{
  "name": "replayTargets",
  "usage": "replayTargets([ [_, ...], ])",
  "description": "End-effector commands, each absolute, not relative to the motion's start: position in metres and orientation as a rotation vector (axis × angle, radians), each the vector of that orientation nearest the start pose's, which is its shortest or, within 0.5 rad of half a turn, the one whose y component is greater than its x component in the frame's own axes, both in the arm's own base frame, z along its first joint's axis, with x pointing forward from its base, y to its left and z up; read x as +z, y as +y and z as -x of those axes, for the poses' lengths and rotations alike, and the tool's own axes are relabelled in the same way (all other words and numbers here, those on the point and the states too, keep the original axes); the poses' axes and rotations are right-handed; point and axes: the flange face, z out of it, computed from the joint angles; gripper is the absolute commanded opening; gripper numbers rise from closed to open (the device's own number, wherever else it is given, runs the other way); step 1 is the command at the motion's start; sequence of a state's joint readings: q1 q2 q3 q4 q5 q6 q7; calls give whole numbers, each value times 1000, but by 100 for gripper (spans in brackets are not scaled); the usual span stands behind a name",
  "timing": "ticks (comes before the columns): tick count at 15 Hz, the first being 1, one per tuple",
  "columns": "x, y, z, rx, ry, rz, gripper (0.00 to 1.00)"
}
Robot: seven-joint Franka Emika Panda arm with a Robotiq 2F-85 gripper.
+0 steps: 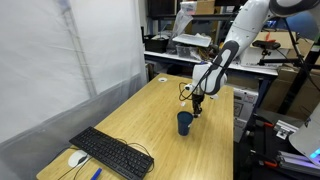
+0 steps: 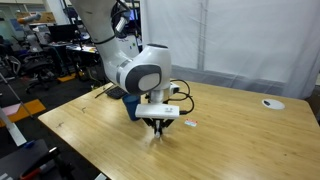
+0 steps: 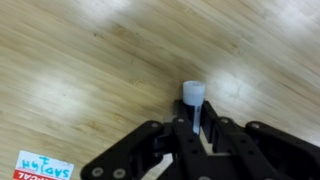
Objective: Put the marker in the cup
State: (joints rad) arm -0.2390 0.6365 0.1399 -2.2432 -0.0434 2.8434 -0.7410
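**Marker pinched lying flat beside the cup, with little room to spare**

From where I stand, the gripper (image 3: pixel 198 128) has its two black fingers (image 3: pixel 172 140) clamped on the marker (image 3: pixel 194 97). It holds the thin shaft, so the grasp looks narrow rather than deep. The marker hangs just over the wooden table (image 1: pixel 150 110), near the dark blue cup (image 1: pixel 185 122) but not above it. In an exterior view the gripper (image 1: pixel 197 103) sits a little off to the cup's side.

The marker's long axis runs close to horizontal. The wrist view looks almost straight down on it. The pale, wider end points away from the fingers and along the tabletop, and the other end is hidden between the jaws. I cannot tell whether it leans slightly.

What worries me is the height. The marker seems to hang about level with the cup's rim or below it. A sideways move without a lift first would probably hit the wall and tip or shove the light cup. The mouth is also small, so a release slightly off-centre could bounce the marker off the rim. With such a slim grip, any knock might also twist the marker in the fingers.
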Motion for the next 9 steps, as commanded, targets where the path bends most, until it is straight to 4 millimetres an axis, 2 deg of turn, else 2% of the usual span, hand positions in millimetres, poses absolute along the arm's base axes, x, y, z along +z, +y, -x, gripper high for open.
replayTargets([
  [1, 85, -40, -515, 23, -986, 2929, 5],
  [3, 112, -45, -511, 92, -974, 2977, 5],
  [6, 164, -58, -512, 188, -962, 3051, 5],
  [9, 218, -65, -514, 399, -994, 3071, 5],
])
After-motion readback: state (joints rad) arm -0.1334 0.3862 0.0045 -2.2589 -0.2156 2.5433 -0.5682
